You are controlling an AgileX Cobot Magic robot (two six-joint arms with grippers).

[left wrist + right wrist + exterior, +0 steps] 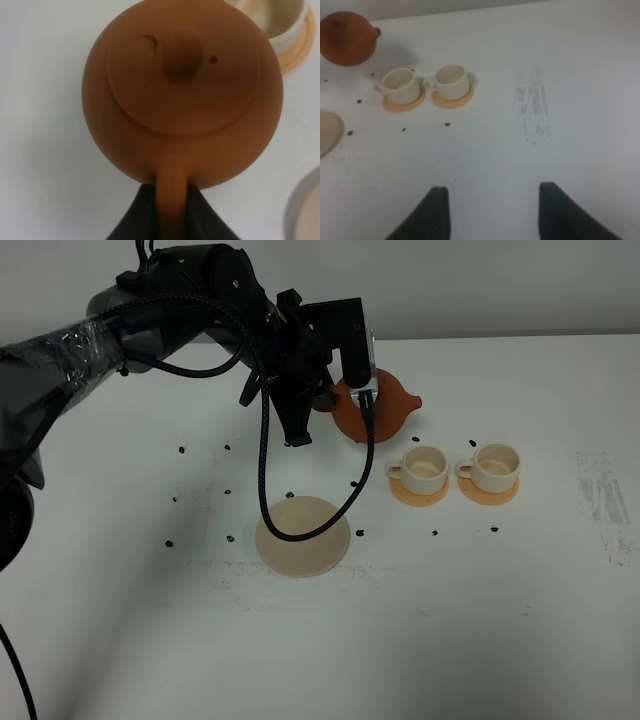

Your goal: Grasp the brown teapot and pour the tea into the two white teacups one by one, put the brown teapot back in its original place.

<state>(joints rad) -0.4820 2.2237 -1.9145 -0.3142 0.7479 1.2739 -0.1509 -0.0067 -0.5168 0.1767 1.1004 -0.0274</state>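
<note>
Our left hand (pixel 172 212) is shut tight on the loop handle (pixel 172 182) of the brown teapot (pixel 383 408). The teapot looks lifted off the counter (pixel 520 620). It hangs just behind the two white teacups (pixel 425 464), with its spout pointing their way. The pale round disc (pixel 302 537), where the pot belongs, is bare and sits well apart from the pot. Our right hand (pixel 494 216) is wide open over the counter and holds nothing.

We think the step now is to pour into the nearer cup. To do it well, we should bring the spout right over the middle of that cup and then tip the pot slowly. The cups are small and stand just beside each other, each on an orange coaster (pixel 418 496). A fast tip could splash tea or miss. The lid knob (pixel 182 60) has nothing pressing on it, so a steep tip might let the lid slip. The hold is only on the thin handle, so the pot could swing.

Some things we cannot see. The wrist view looks down on the lid, so the spout is hidden under the pot. We cannot tell if there is tea in the pot or in the cups. In the high view, a cable and the arm cover part of the pot. We cannot tell what the small dark specks (pixel 182 450) on the counter are.
</note>
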